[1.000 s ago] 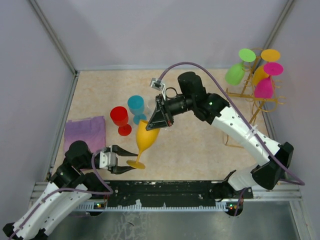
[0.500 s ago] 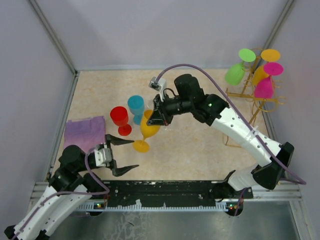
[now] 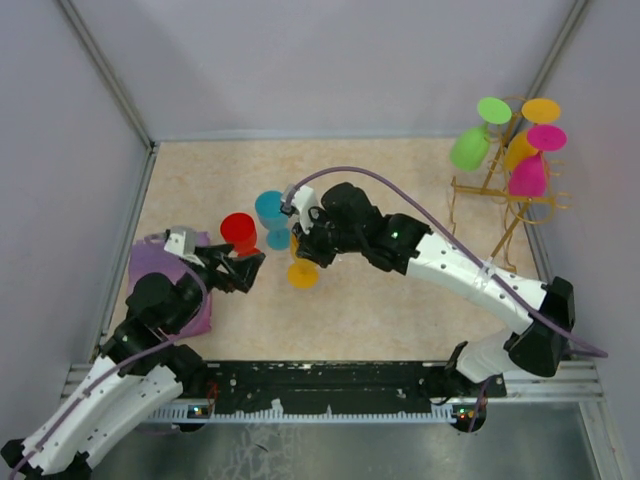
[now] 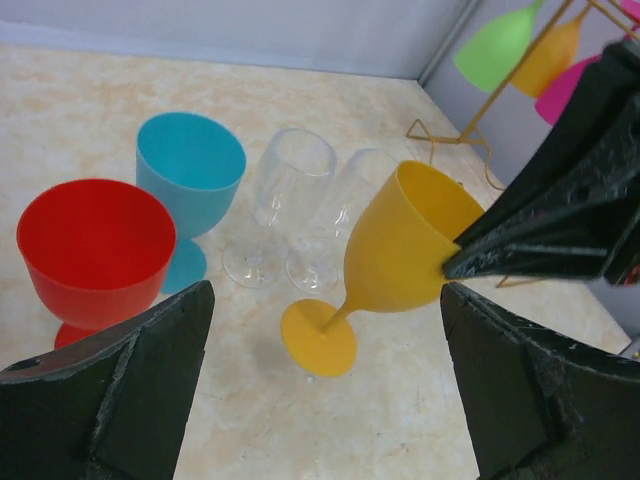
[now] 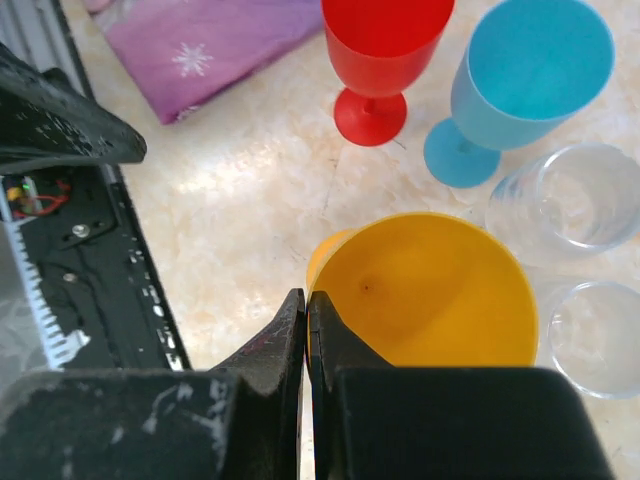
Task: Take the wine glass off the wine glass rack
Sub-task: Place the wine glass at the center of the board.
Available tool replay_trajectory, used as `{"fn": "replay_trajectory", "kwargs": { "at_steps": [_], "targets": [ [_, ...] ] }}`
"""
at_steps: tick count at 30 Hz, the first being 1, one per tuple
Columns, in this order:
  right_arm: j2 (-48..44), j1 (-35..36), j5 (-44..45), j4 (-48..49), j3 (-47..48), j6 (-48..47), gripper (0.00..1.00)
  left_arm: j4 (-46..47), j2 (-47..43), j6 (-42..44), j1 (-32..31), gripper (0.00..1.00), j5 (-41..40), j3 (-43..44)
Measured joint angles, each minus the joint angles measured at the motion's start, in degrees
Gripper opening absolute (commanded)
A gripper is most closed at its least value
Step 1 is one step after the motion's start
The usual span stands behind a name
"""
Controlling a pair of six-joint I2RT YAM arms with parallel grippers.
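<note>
near the middle of the table (image 3: pixel 400 300), the yellow wine glass (image 4: pixel 400 250) is leaning off upright, its foot low over the tabletop, well apart from the gold wine glass rack (image 3: pixel 505 190) at the back right. the right gripper (image 5: pixel 306 300) is pinching its rim, fingers closed on the thin wall. the left gripper (image 3: pixel 252 272) is gaping wide a little way from the foot, gripping nothing. a red glass (image 3: pixel 238 232), a blue glass (image 3: pixel 271 210) and two clear glasses (image 4: pixel 290 200) are standing close by.

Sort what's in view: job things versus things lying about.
Job: yellow wine glass, pinched at its rim by the right pincer; gold wire rack; green glass, orange glass, pink glass hanging on it.
Lying about: red glass, blue glass, two clear glasses, purple cloth.
</note>
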Motion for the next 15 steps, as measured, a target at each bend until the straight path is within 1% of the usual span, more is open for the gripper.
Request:
{"fn": "replay_trajectory", "kwargs": {
  "at_steps": [5, 10, 15],
  "targets": [
    [1.11, 1.7, 3.91, 4.68, -3.87, -0.57, 0.0, -3.67, 8.17, -9.05, 0.0, 1.0, -6.32, 4.83],
    [1.51, 4.17, 6.08, 9.51, -6.64, -0.35, 0.0, -6.97, 12.74, -12.55, 0.02, 1.0, -9.51, 7.67],
    [1.51, 5.14, 7.78, 13.0, -8.81, 0.39, 0.0, -10.43, 19.21, -13.92, 0.9, 0.99, -9.99, 13.11]
  ]
}}
